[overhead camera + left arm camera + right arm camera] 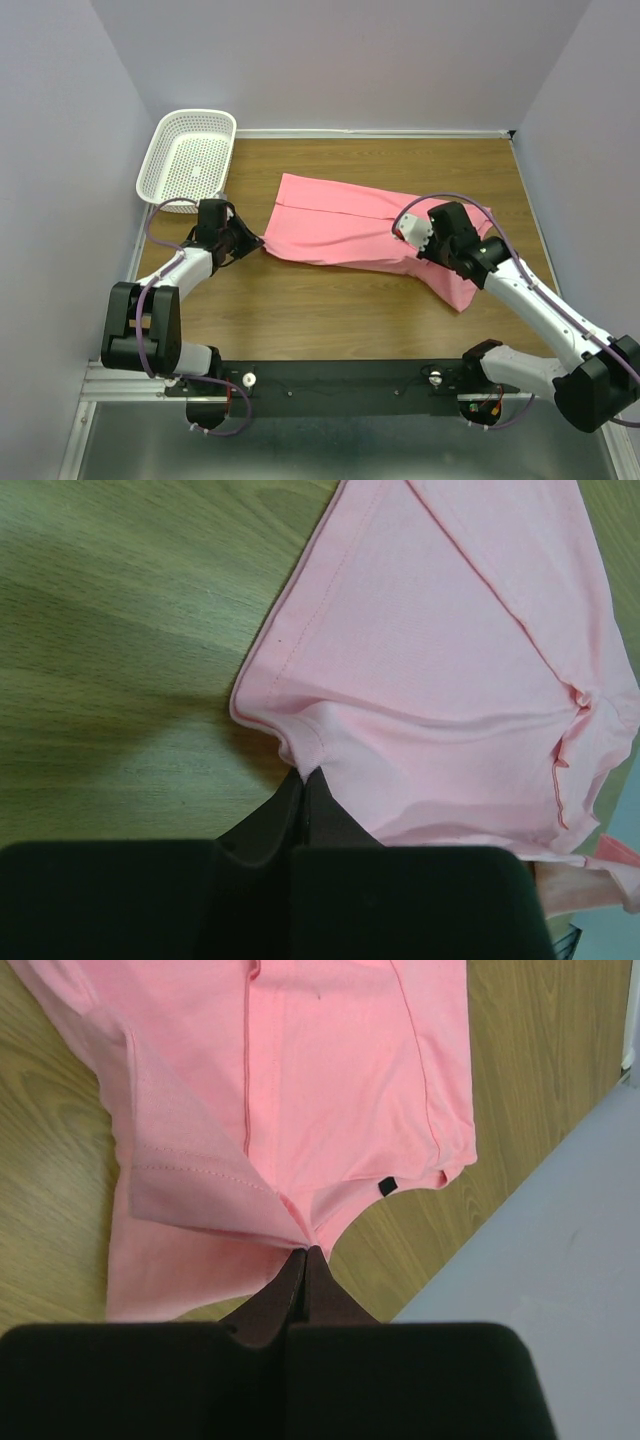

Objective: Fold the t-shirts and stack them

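the plain pink short-sleeved t-shirt of soft cloth [335, 228] lies on the brown wood-grain table [330, 315], just to the right of the white plastic mesh basket [196, 114] and a little nearer the arms than it. it looks already doubled lengthwise into a long band, and i judge a lengthwise fold to be the step in hand.

the left gripper [256, 240] is closed on a pinch of the stitched hem corner at the shirt end nearest the basket. the right gripper [402, 228] is closed on a fold of cloth towards the end farthest from the basket.

the next move calls for both pinches to rise together and carry the near long side over towards the far one, keeping the cloth taut so the edges meet. open table lies on the arm side of the shirt, well away from the basket. the basket sits close behind the left gripper, and the pale wall [560, 1250] crowds the end farthest from the basket.
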Motion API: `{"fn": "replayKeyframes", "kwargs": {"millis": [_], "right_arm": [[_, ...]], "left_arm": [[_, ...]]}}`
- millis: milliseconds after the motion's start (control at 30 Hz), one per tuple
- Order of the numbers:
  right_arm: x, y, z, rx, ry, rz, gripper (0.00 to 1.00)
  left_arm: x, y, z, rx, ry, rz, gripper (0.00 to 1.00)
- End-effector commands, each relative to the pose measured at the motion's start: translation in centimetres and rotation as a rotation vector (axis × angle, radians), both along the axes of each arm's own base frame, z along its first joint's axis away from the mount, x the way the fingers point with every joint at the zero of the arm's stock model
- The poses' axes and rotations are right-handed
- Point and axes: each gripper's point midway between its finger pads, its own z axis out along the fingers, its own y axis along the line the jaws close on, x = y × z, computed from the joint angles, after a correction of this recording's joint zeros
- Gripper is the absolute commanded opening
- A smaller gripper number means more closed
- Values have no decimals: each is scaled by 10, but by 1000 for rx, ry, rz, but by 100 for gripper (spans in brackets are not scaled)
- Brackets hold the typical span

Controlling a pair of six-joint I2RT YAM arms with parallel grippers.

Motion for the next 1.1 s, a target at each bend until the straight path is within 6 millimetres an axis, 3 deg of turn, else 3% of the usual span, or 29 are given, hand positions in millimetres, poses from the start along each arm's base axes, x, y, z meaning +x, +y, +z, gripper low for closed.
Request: {"fn": "replayKeyframes", "kwargs": {"millis": [0, 233, 500, 1067], "right_arm": [[2, 0, -1, 24, -11, 14, 1], [4, -8, -2, 33, -7, -3, 1], [11, -9, -2, 47, -8, -10, 1], [22, -20, -1, 59, -21, -49, 1]], "left_arm": [[12, 5, 9, 23, -44, 8, 0], [15, 3, 11, 20, -51, -6, 0], [30, -3, 14, 12, -57, -42, 0], [57, -10, 2, 27, -37, -104, 0]]}}
